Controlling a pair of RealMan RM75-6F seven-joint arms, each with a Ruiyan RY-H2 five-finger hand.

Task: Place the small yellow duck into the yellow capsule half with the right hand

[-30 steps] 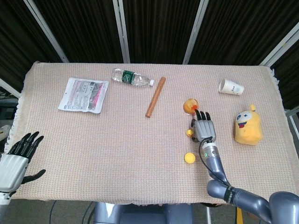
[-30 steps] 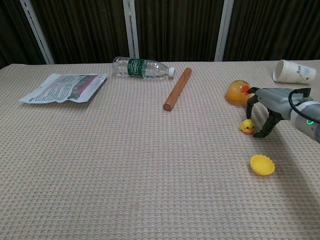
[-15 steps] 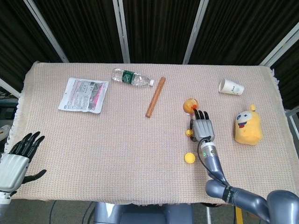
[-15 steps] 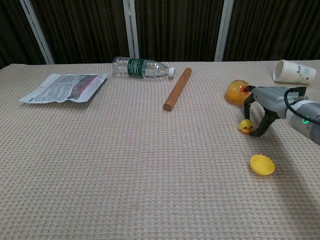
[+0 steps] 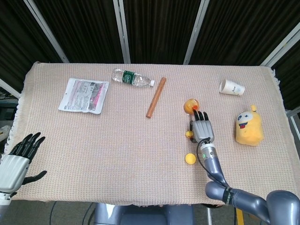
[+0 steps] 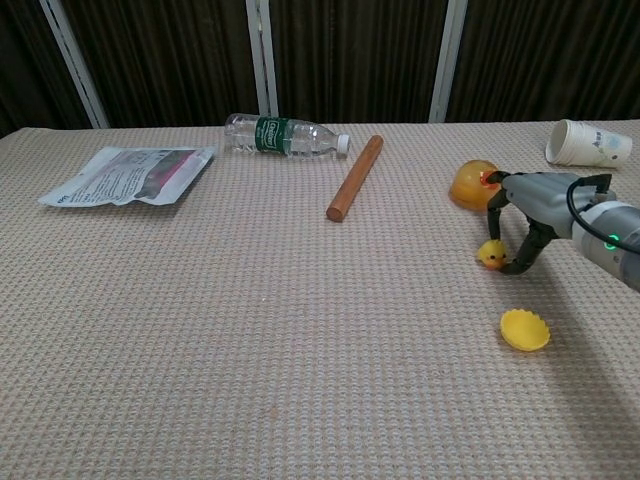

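The small yellow duck [image 6: 491, 256] [image 5: 188, 134] sits on the woven tablecloth. My right hand [image 6: 530, 215] [image 5: 203, 127] arches over it, palm down. One finger comes down at the duck's far side and the thumb tip lies against its near right side. The duck stays on the cloth, not lifted. The yellow capsule half [image 6: 525, 329] [image 5: 190, 159] lies open side up, a short way nearer me than the duck. My left hand [image 5: 16, 159] hovers with fingers spread by the table's front left corner, holding nothing.
An orange capsule half [image 6: 472, 183] lies just beyond the right hand. A wooden stick [image 6: 355, 177], water bottle [image 6: 285, 135] and packet [image 6: 130, 173] are farther left. A paper cup [image 6: 590, 142] and yellow plush toy [image 5: 249, 125] sit to the right.
My right hand has crept slightly left and closed in on the duck, which has shifted a touch left. The left hand has stayed put.
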